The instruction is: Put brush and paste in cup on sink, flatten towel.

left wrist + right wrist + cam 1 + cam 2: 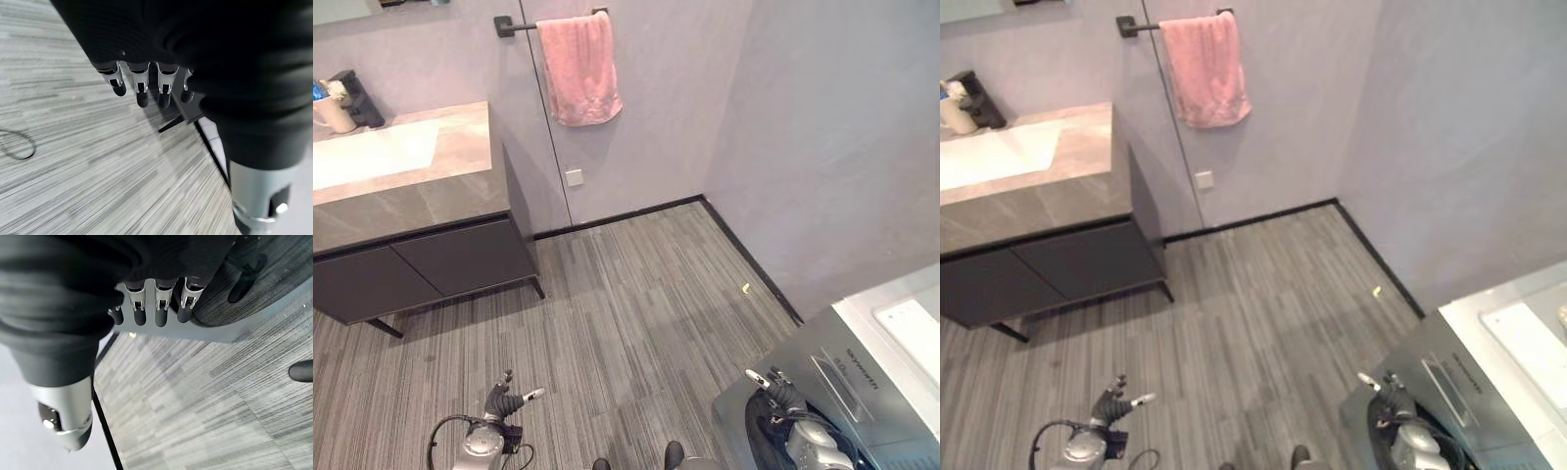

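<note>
A pink towel [579,67] hangs bunched on a black rail [514,25] on the far wall. A white cup [333,115] stands at the far left of the sink counter [460,147], with something blue poking out of its top; I cannot tell what it is. My left hand [500,401] hangs low over the floor, far from the sink, its fingers [142,90] straight and holding nothing. At the lower right, my right hand [782,394] is beside the washing machine, and its fingers [161,311] are also relaxed and hold nothing.
A dark cabinet [431,264] on thin legs sits under the counter. A black object [357,98] stands next to the cup. A grey washing machine [867,377] fills the lower right corner. Striped grey floor [636,304] lies between me and the wall.
</note>
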Robot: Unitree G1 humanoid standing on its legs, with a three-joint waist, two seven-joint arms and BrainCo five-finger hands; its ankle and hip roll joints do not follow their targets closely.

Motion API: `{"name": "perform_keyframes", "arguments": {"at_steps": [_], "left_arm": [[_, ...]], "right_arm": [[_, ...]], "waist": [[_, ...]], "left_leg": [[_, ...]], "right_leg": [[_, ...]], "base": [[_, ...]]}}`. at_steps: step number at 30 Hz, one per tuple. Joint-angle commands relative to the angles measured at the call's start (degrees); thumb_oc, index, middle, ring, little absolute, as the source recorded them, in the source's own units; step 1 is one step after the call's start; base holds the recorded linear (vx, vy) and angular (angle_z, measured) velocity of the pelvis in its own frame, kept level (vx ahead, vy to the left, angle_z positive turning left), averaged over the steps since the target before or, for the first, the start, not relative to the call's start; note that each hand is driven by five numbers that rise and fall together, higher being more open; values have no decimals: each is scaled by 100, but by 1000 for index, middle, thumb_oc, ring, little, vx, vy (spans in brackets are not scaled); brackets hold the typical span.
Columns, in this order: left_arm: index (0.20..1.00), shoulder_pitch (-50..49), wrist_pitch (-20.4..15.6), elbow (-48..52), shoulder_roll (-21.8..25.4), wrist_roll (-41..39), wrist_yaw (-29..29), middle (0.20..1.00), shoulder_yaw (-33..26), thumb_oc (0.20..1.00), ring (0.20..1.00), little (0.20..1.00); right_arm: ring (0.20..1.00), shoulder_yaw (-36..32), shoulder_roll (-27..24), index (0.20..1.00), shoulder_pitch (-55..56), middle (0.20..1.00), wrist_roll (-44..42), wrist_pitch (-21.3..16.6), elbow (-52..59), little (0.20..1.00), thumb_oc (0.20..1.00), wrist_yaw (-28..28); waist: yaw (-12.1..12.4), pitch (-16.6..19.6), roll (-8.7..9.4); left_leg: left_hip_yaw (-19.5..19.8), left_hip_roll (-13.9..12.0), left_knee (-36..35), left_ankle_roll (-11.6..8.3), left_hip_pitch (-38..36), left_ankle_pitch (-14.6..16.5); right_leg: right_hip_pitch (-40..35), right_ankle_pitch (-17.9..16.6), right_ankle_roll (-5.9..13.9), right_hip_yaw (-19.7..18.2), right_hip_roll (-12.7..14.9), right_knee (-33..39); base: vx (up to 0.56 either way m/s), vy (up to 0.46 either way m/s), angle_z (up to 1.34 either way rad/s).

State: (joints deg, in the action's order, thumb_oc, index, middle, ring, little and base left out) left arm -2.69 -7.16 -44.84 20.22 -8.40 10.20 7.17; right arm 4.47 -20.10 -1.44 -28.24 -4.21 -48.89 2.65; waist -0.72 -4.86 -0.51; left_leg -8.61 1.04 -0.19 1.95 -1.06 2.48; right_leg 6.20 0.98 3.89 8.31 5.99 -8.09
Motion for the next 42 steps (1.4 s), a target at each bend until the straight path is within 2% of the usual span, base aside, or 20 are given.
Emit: {"name": "perform_keyframes", "arguments": {"at_steps": [1, 6, 7, 9, 11, 13, 15, 18, 23, 26, 29, 30, 31, 33, 34, 35, 37, 39, 40, 42], "left_arm": [[1000, 147, -301, 445, 423, 145, 216, 1000, -161, 1000, 1000, 1000], [1000, 341, -293, 607, 544, 252, 234, 1000, -26, 1000, 1000, 1000], [1000, 364, -286, 603, 536, 217, 218, 1000, -10, 1000, 1000, 1000], [1000, 430, -272, 573, 502, -33, 108, 1000, 17, 1000, 1000, 1000], [1000, 426, -260, 681, 511, 18, 103, 1000, 21, 1000, 1000, 1000], [1000, 384, -247, 665, 489, 57, 69, 1000, 2, 1000, 1000, 1000], [1000, 400, -246, 648, 490, 65, 31, 1000, -3, 1000, 1000, 1000], [1000, 433, -241, 764, 519, 86, -56, 1000, -35, 1000, 1000, 1000], [1000, 545, -259, 631, 424, 176, -72, 1000, 113, 1000, 1000, 1000], [1000, 570, -253, 443, 265, 78, -64, 1000, 200, 1000, 1000, 1000], [1000, 597, -268, 224, 98, -105, -88, 1000, 276, 1000, 1000, 1000], [1000, 702, -259, 148, 91, -59, -89, 1000, 366, 1000, 1000, 1000], [1000, 706, -260, 146, 91, -60, -89, 1000, 366, 1000, 1000, 1000], [1000, 818, -250, 2, 70, -110, -38, 1000, 407, 1000, 1000, 1000], [1000, 1013, -249, -146, -8, -189, 35, 1000, 476, 1000, 1000, 1000], [1000, 1016, -250, -148, -6, -189, 35, 1000, 476, 1000, 1000, 1000], [1000, 1082, -259, -188, -54, -195, 93, 1000, 506, 1000, 1000, 1000], [1000, 1072, -250, -246, -53, -166, 131, 1000, 527, 1000, 1000, 1000], [1000, 1057, -258, -332, -51, -144, 196, 1000, 512, 1000, 1000, 1000], [1000, 1020, -251, -431, -89, -163, 304, 1000, 477, 1000, 1000, 1000]], "right_arm": [[1000, 150, -40, 1000, -406, 1000, 309, -302, 323, 1000, 1000, 137], [1000, 276, -32, 1000, -554, 1000, 516, -310, 289, 1000, 1000, 248], [1000, 285, -37, 1000, -555, 1000, 550, -297, 240, 1000, 1000, 270], [1000, 305, -44, 1000, -488, 1000, 465, -268, 260, 1000, 1000, 233], [1000, 329, -61, 1000, -440, 1000, 473, -271, 369, 1000, 1000, 246], [1000, 303, -74, 1000, -385, 1000, 483, -267, 351, 1000, 1000, 264], [1000, 306, -91, 1000, -346, 1000, 507, -271, 374, 1000, 1000, 241], [1000, 385, -142, 1000, -117, 1000, 750, -204, 716, 1000, 1000, 94], [1000, 240, -209, 1000, 320, 1000, 793, -165, 757, 1000, 1000, -41], [1000, 239, -256, 1000, 396, 1000, 811, -176, 550, 1000, 1000, -72], [1000, 370, -344, 1000, 373, 1000, 949, -200, 571, 1000, 1000, -75], [1000, 403, -378, 1000, 344, 1000, 868, -248, 617, 1000, 1000, -47], [1000, 403, -377, 1000, 341, 1000, 867, -249, 614, 1000, 1000, -47], [1000, 505, -358, 1000, 284, 1000, 759, -274, 592, 1000, 1000, 22], [1000, 573, -338, 1000, 238, 1000, 751, -275, 554, 1000, 1000, 130], [1000, 573, -336, 1000, 236, 1000, 751, -275, 553, 1000, 1000, 130], [1000, 603, -334, 1000, 210, 1000, 716, -289, 571, 1000, 1000, 181], [1000, 616, -311, 1000, 217, 1000, 738, -278, 558, 1000, 1000, 216], [1000, 675, -322, 1000, 203, 1000, 814, -293, 601, 1000, 1000, 253], [1000, 852, -279, 1000, 106, 1000, 994, -306, 544, 1000, 1000, 311]], "waist": [[50, -35, 265], [39, -193, 183], [18, -226, 157], [-121, -227, 161], [-98, -229, 172], [-103, -208, 163], [-215, -270, 174], [-397, -434, 218], [-627, -312, 266], [-719, -113, 163], [-743, -27, 47], [-728, -72, 188], [-739, -72, 175], [-708, -175, 282], [-656, -267, 327], [-656, -257, 337], [-609, -280, 333], [-592, -281, 299], [-558, -292, 252], [-406, -307, 148]], "left_leg": [[103, 136, 690, -49, 150, 541], [139, 166, 597, 44, 52, 518], [165, 158, 609, 49, 47, 514], [277, 193, 544, 57, 21, 458], [174, 211, 460, 56, -17, 463], [83, 163, 377, 18, -108, 523], [104, 176, 357, -16, -218, 599], [179, 170, 395, -121, -500, 821], [506, 138, 289, -209, -958, 1048], [730, -43, 576, -388, -1029, 787], [866, -180, 1684, -746, -733, -135], [675, -294, 2929, -948, -78, -809], [692, -307, 2978, -951, -45, -786], [248, -555, 3683, -880, 317, -826], [-439, -965, 3613, -813, 752, -670], [-445, -954, 3604, -808, 762, -681], [-997, -1159, 3259, -777, 1274, -507], [-1043, -1208, 2757, -758, 1378, -553], [-956, -1104, 2022, -735, 1531, -670], [-311, -993, 840, -779, 1628, -1053]], "right_leg": [[-103, -768, 737, -306, 995, -24], [177, -609, 591, -276, 872, -841], [282, -502, 557, -356, 728, -1061], [527, -103, 432, -674, 27, -1147], [654, -109, 407, -231, 54, -871], [816, -265, 430, 66, 143, -443], [1164, -513, 523, -210, 19, -3], [1501, -922, 672, -337, 195, 737], [1454, -1048, 648, -870, 31, 673], [1338, -977, 511, -887, -206, 480], [979, -817, 265, -769, -432, 518], [595, -637, 48, -728, -383, 634], [600, -638, 45, -711, -392, 634], [339, -456, -141, -654, -388, 668], [-12, -265, -219, -506, -331, 724], [2, -271, -217, -509, -320, 725], [-292, -108, -185, -313, -258, 787], [-393, 55, -181, -266, -273, 731], [-462, 154, -137, -271, -300, 719], [-734, 320, -63, -369, -376, 702]], "base": [[25, 124, 12], [25, 153, 8], [56, 100, 8], [69, 87, 12], [109, 38, 22], [139, -22, -39], [179, -44, -22], [291, -104, -4], [362, -145, 41], [416, -239, 78], [341, -254, -3], [327, -310, 2], [281, -330, 21], [277, -295, 26], [286, -264, 11], [296, -219, 14], [330, -98, 66], [316, -3, 78], [273, 77, 13], [418, 117, -15]]}}
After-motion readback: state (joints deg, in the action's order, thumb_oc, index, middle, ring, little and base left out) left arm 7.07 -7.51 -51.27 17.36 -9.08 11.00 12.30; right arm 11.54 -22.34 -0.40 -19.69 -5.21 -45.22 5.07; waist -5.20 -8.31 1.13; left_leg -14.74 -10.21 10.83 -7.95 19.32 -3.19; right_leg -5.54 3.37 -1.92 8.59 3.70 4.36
